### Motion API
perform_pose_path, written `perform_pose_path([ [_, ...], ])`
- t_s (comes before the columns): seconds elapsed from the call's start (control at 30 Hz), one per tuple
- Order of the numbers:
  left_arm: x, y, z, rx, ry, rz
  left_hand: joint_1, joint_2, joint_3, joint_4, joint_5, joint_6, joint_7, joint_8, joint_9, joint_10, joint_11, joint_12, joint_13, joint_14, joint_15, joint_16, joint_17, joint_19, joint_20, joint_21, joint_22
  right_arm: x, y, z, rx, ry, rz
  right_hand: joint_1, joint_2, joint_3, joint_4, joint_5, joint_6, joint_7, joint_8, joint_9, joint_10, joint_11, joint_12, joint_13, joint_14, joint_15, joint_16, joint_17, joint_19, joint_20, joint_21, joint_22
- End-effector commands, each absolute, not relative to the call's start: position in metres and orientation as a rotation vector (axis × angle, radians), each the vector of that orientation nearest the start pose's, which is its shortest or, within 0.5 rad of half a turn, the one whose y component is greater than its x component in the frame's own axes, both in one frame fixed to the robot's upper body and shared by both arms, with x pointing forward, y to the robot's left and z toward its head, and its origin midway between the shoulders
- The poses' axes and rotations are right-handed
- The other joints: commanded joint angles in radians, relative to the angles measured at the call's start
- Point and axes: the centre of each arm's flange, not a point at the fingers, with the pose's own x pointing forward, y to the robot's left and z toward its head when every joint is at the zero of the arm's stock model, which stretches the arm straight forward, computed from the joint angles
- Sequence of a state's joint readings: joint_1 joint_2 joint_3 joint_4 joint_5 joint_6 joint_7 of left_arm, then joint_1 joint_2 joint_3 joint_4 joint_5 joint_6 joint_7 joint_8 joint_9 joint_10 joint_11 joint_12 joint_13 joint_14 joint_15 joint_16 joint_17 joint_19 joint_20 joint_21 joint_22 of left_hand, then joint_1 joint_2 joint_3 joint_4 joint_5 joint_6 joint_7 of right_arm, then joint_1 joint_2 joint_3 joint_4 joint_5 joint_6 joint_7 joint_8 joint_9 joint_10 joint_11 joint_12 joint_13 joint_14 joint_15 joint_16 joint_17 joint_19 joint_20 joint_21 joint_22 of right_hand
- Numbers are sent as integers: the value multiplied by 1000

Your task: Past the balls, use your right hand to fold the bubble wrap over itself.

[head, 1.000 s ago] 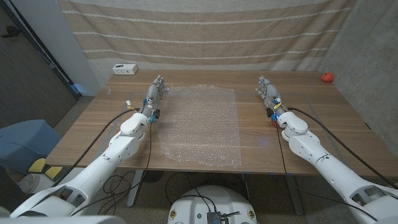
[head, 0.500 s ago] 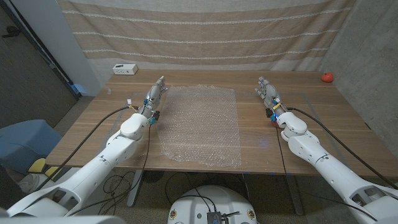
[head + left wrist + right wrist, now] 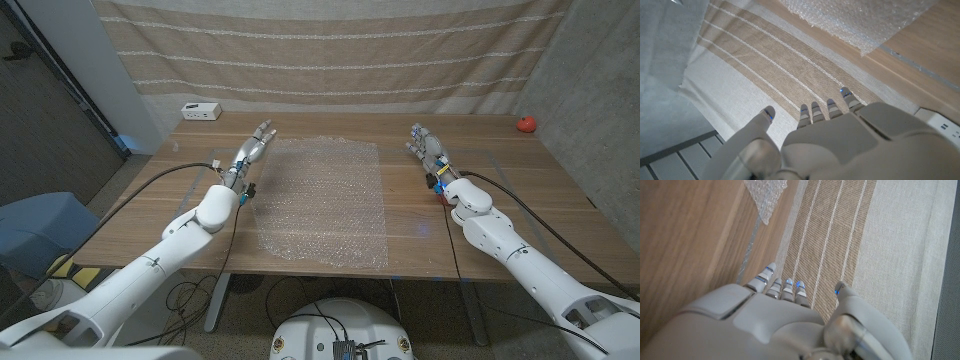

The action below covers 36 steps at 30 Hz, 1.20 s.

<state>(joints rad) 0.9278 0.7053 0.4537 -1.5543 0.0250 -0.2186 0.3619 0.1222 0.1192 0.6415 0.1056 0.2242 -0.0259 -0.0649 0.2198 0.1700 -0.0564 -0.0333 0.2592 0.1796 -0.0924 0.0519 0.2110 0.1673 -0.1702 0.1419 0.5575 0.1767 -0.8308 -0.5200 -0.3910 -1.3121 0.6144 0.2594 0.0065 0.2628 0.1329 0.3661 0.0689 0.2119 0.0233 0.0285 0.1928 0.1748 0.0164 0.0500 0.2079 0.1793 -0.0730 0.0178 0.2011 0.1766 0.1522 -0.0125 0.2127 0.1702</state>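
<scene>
A clear sheet of bubble wrap [image 3: 322, 200] lies spread on the wooden table [image 3: 500, 200], between the two arms. One far corner of the bubble wrap [image 3: 860, 25] shows in the left wrist view, another corner of the bubble wrap [image 3: 765, 195] in the right wrist view. My left hand [image 3: 255, 145] hovers at the sheet's far left edge, fingers straight and apart, holding nothing. My right hand [image 3: 425, 145] stands to the right of the sheet's far right corner, fingers extended, empty. The left hand [image 3: 840, 135] and the right hand [image 3: 785, 315] both point at the striped curtain.
A white box [image 3: 201, 111] sits at the table's far left corner. A small red ball [image 3: 525, 124] lies at the far right edge. A striped curtain [image 3: 330, 55] hangs behind the table. Black cables run along both forearms.
My left hand has lifted and turned its fingers to the right, toward the sheet. The right hand has shifted slightly left, toward the sheet.
</scene>
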Motion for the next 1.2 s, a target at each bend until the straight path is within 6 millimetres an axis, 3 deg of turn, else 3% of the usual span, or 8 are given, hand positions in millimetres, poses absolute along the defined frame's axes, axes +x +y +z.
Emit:
perform_pose_path([
  [0.03,571,261,-25,962,-862,143,16,40,14,-6,-8,29,-6,6,6,21,0,6,2,21,0,1,3,-63,13,-3,3,656,-280,-25,-29,-565,209,17,-3,2,-12,4,14,5,6,3,10,11,3,6,11,4,6,0,16,2,6,1],
  [0.1,567,259,-27,995,-866,153,26,34,18,-18,-17,57,-14,8,6,44,-1,8,2,42,1,1,3,-51,18,-4,3,655,-279,-24,-36,-566,210,22,-2,4,-17,4,17,6,6,3,12,13,3,5,15,6,6,0,18,3,6,1],
  [0.33,555,247,-34,1111,-900,161,74,30,40,-79,-41,150,-10,9,9,120,0,10,4,108,-13,-4,2,19,26,2,5,653,-274,-18,-74,-573,213,82,10,34,-71,-4,32,17,5,3,33,21,1,5,41,15,3,0,38,20,2,0],
  [0.47,548,242,-38,1177,-917,158,86,29,48,-97,-47,187,-18,7,11,139,0,6,6,170,-20,7,5,55,32,8,6,653,-271,-14,-87,-582,220,104,10,45,-93,-9,39,17,5,3,40,20,0,5,52,20,3,0,45,24,1,0],
  [0.7,539,234,-50,1217,-925,100,96,33,57,-109,-49,207,-24,6,12,161,-3,7,7,200,-21,9,6,65,38,7,7,652,-267,-6,-120,-597,224,123,9,52,-112,-13,46,16,5,3,46,21,-1,5,63,23,3,0,51,28,0,1],
  [0.97,528,228,-65,1248,-921,63,97,40,67,-109,-51,260,-18,12,14,224,14,22,11,234,-20,11,11,74,39,4,9,654,-259,6,-169,-606,238,144,8,60,-134,-19,56,14,5,4,63,26,2,5,71,28,2,0,57,31,-2,1],
  [1.1,521,226,-75,1254,-908,46,110,39,72,-126,-50,291,-17,17,15,243,18,24,14,242,-21,8,9,80,39,3,9,654,-256,15,-197,-608,238,166,10,65,-159,-28,63,7,2,4,73,25,-2,6,107,72,9,3,60,81,-5,3],
  [1.2,516,225,-82,1260,-895,46,123,38,75,-144,-47,312,-24,18,16,248,14,22,15,249,-23,6,9,90,51,3,9,654,-253,21,-220,-613,239,169,12,65,-163,-30,66,-2,2,4,74,24,-3,7,118,81,12,5,61,95,-6,3],
])
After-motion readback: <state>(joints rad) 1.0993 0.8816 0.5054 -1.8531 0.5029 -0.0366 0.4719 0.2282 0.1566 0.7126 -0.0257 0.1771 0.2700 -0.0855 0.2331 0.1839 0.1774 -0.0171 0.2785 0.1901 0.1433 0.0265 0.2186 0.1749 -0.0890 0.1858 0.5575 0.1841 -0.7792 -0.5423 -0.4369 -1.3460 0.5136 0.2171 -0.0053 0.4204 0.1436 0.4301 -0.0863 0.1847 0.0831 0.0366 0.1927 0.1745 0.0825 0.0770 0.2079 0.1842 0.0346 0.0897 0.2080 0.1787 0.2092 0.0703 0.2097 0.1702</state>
